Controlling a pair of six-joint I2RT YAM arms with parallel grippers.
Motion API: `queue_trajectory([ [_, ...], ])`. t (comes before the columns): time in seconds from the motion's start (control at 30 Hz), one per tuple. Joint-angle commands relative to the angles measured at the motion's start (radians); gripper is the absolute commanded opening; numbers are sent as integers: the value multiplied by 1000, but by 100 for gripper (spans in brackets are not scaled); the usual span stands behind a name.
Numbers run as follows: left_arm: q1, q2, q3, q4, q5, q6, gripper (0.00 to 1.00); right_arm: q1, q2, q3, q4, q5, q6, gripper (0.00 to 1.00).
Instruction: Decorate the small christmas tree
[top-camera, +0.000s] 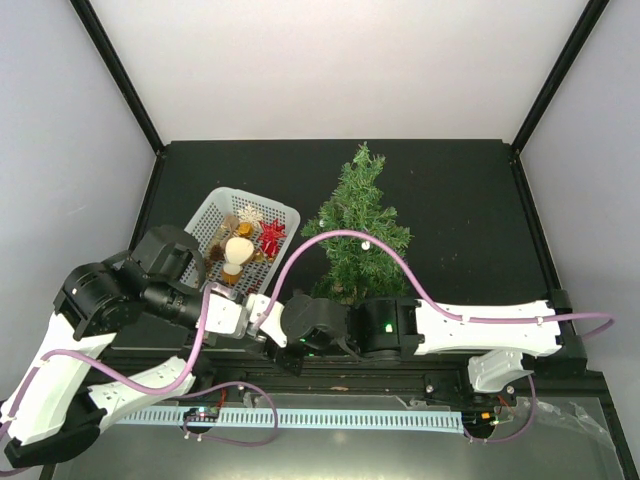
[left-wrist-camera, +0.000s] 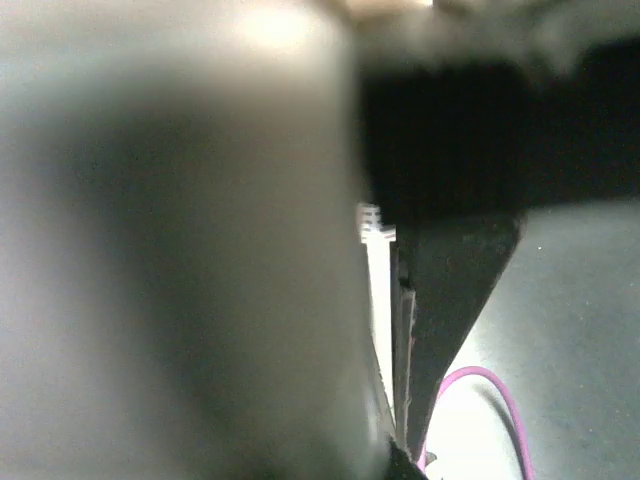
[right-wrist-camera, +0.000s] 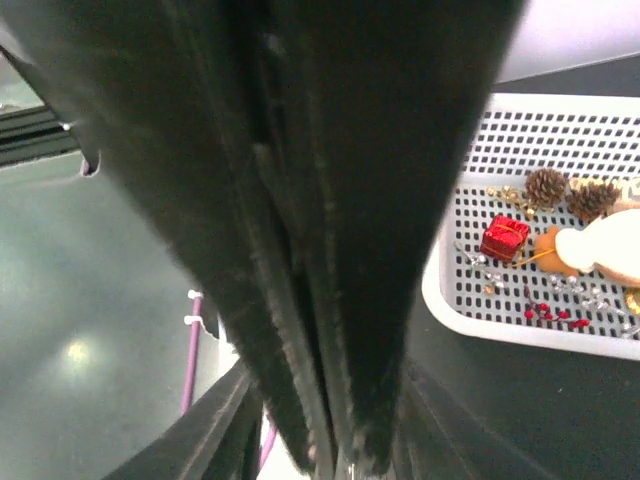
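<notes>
The small christmas tree (top-camera: 358, 222) stands upright at the middle of the black table, bare of ornaments; its base is hidden behind my right arm. A white basket (top-camera: 216, 208) left of it holds ornaments: a red bow (top-camera: 271, 238), a white and orange figure (top-camera: 238, 252), a red gift box (right-wrist-camera: 504, 238), pinecones (right-wrist-camera: 546, 186). My left gripper (top-camera: 262, 312) is shut and empty, low by the basket's near corner; its wrist view (left-wrist-camera: 392, 440) is blurred. My right gripper (top-camera: 284, 322) is shut and empty beside it, its tips (right-wrist-camera: 340, 455) together, the basket rim (right-wrist-camera: 440, 290) to their right.
Both arms are folded low along the near edge of the table, wrists almost meeting. A purple cable (top-camera: 395, 255) arches over the tree's lower branches. Black frame posts and white walls bound the back and sides. A slotted cable duct (top-camera: 330, 416) runs along the front.
</notes>
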Motion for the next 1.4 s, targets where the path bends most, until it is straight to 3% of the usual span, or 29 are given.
queue_trajectory([
  [0.0,8,4,6,-9,41,4,2,5,29,31,33,32,-18,32],
  [0.2,13,2,10,-10,43,1,2,6,34,30,47,68,-10,28],
  [0.47,21,-6,3,-10,43,-4,1,4,-32,-34,121,126,9,31],
  [0.57,24,-7,5,-10,42,-4,1,4,-46,-47,131,127,11,21],
  [0.83,29,-7,2,-10,39,-9,2,4,-50,-61,130,120,25,13],
  [0.93,33,-7,3,-9,39,-8,2,4,-51,-61,138,120,22,2],
  [1.1,39,-7,7,-6,29,-10,2,4,-52,-61,146,137,14,1],
  [1.13,39,-7,10,-5,18,-9,5,4,-54,-60,146,144,13,1],
  [1.17,39,-7,15,-5,8,-6,16,4,-57,-61,146,152,13,1],
  [1.23,39,-4,30,-3,-20,-5,50,5,-67,-67,150,172,12,1],
  [1.27,39,-2,39,-1,-32,-6,60,4,-74,-73,155,184,13,1],
  [1.37,41,7,64,17,-73,-30,77,-1,-95,-86,160,200,13,1],
])
